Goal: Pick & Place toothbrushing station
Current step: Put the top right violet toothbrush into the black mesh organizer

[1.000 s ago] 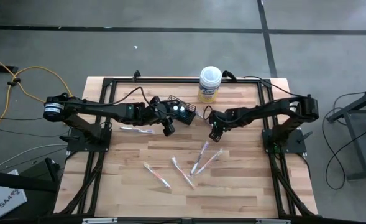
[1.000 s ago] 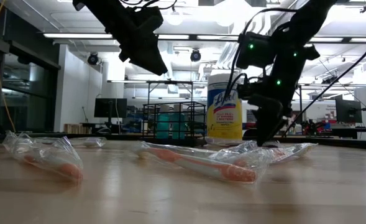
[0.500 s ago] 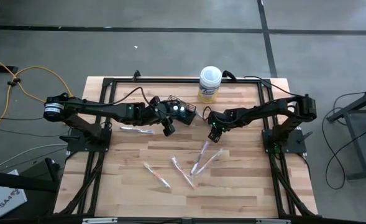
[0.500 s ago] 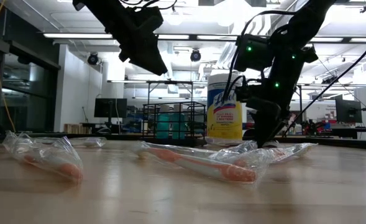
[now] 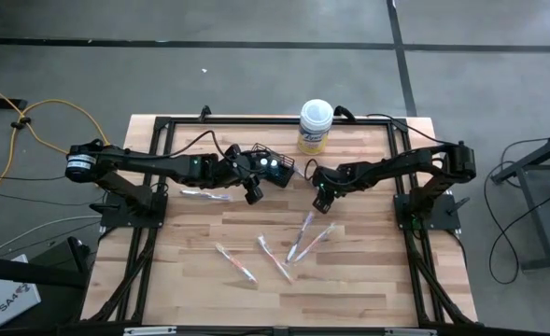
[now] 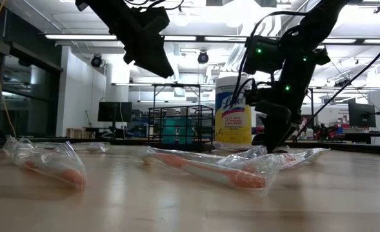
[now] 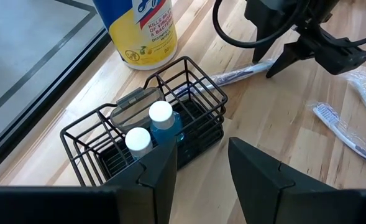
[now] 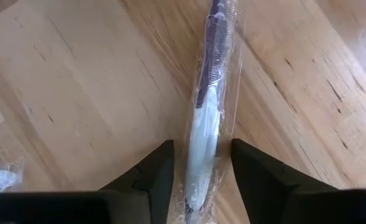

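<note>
The black wire-mesh basket stands on its base at the table's far middle and holds two small blue tubes with white caps. My left gripper hovers open just near-side of the basket, which shows in the left wrist view. My right gripper is open and low at the table, one finger on each side of a wrapped purple-and-white toothbrush, which also shows in the left wrist view. Several more wrapped toothbrushes lie flat on the table's near half, and one lies left of the basket. My right gripper points down with its fingers along either side of the toothbrush's pale handle. The toothbrush lies flat on the table. Whether the fingers touch its clear wrapper, I cannot tell.
A white-lidded, yellow-labelled wipes canister stands at the far edge, just beyond the basket. A black frame runs around the tabletop. Bare wood lies along the table's near edge.
My right gripper has sunk a little toward the table over the purple toothbrush. Its fingers stay apart.
</note>
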Tool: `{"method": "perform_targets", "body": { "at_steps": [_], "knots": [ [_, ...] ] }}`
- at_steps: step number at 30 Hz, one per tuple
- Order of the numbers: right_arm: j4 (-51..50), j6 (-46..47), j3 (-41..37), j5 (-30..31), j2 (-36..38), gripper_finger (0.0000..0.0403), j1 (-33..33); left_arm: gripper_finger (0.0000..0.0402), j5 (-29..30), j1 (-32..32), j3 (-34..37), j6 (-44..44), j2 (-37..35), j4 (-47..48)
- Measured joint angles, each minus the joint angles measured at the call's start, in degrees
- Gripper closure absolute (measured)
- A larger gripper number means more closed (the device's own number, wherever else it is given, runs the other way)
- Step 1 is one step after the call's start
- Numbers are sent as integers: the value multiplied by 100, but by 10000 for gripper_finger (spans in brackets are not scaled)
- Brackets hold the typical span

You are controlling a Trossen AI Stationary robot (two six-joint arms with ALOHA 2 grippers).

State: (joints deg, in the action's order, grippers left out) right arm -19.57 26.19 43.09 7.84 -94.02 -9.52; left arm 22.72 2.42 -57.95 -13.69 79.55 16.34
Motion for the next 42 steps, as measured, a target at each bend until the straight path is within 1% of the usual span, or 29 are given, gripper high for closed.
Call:
{"method": "perform_targets", "body": {
  "at_steps": [6,15,20,31,34,38,42],
  "knots": [
    [-9,186,-2,45,0,304,-2,264,0,1,0,0,0,0],
    [-9,572,-9,332,-4,384,2,264,-2,0,0,0,0,0],
    [9,856,-11,418,-4,381,4,264,-2,2,0,0,0,0],
    [61,958,-13,517,-7,385,5,264,-2,1,0,0,0,0],
    [63,953,-15,646,-3,385,54,264,-2,2,0,0,0,0],
    [103,876,-28,788,116,385,49,264,-4,0,0,0,0,0],
    [43,875,-23,1003,410,385,42,264,-50,2,0,-2,0,2]
  ]
}}
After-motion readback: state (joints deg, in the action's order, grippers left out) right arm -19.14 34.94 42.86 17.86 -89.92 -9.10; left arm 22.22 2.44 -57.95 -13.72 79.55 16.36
